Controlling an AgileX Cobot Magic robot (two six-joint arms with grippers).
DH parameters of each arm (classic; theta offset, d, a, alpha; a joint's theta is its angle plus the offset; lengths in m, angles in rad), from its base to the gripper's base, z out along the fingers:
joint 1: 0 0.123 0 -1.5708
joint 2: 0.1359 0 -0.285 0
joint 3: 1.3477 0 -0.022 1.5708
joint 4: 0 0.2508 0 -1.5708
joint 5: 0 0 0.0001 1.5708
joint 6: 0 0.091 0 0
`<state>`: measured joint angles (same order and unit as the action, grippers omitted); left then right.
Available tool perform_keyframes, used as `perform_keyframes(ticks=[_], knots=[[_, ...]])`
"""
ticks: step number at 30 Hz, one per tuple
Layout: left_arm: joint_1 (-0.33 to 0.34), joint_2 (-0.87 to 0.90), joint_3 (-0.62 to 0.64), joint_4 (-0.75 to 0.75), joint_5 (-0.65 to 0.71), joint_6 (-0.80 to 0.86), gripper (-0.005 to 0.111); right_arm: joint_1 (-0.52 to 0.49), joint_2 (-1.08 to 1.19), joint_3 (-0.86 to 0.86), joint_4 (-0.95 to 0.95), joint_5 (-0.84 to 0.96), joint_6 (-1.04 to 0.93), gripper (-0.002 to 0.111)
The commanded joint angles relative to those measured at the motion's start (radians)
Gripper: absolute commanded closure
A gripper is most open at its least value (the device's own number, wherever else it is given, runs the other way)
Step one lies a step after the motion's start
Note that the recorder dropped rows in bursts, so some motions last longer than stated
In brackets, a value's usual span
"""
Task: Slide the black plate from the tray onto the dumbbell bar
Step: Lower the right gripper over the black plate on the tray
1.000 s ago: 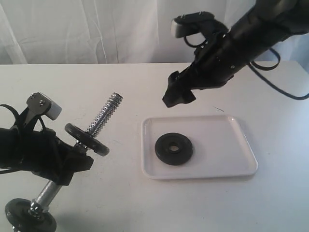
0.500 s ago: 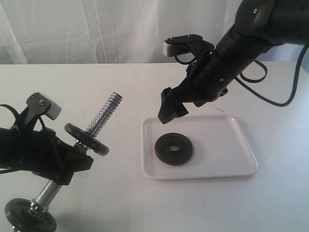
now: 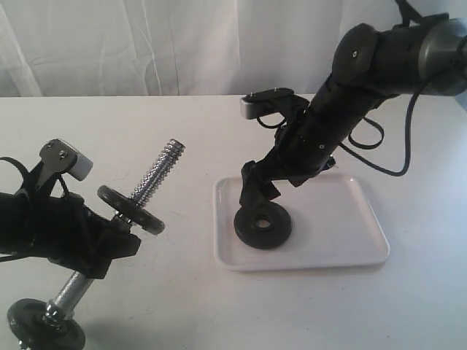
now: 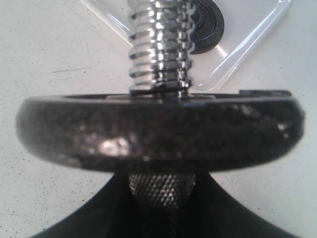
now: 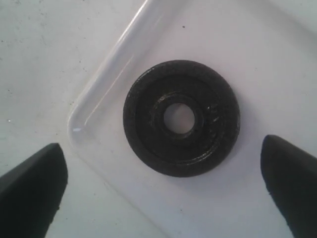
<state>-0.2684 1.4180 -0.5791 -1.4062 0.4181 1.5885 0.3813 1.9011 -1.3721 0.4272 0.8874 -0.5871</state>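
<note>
The black plate (image 3: pixel 263 224) lies flat near the left end of the white tray (image 3: pixel 350 255). My right gripper (image 3: pixel 257 191) hangs open well above the plate. In the right wrist view the plate (image 5: pixel 143 119) sits ahead of that gripper (image 5: pixel 163 191), whose fingers (image 5: pixel 34 183) stand wide apart with nothing between them. My left gripper (image 3: pixel 109 244) is shut on the dumbbell bar (image 3: pixel 155 177), holding it tilted with the bare threaded end up and to the right. A black disc (image 3: pixel 131 210) sits on the bar above that grip. The left wrist view shows the threads (image 4: pixel 159 44) and this disc (image 4: pixel 158 131).
Another black disc (image 3: pixel 45 332) is on the bar's lower end, near the table's front left edge. White curtains hang behind the white table (image 3: pixel 168 124). The right arm's cable (image 3: pixel 398 164) loops above the tray's far right corner.
The right arm has come down, bringing its open gripper from high above the tray closer to the plate. The left arm and bar have not moved.
</note>
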Motion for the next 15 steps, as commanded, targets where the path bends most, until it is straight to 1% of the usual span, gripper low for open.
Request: perform_keyframes(ticks=[1,6,12,15], knots=[[-0.003,-0.046,-0.023,-0.111,0.103,0.007,0.107,0.025,0.035,-0.008,-0.014,-0.037,-0.041,0.003],[-0.003,-0.046,-0.023,-0.111,0.103,0.004,0.107,0.077,0.077,-0.049,-0.114,-0.049,-0.029,0.003],[-0.003,-0.046,-0.023,-0.111,0.103,0.004,0.107,0.132,0.128,-0.093,-0.281,-0.013,0.074,0.003],[-0.003,-0.046,-0.023,-0.111,0.103,0.004,0.107,0.147,0.140,-0.098,-0.314,-0.013,0.100,0.003]])
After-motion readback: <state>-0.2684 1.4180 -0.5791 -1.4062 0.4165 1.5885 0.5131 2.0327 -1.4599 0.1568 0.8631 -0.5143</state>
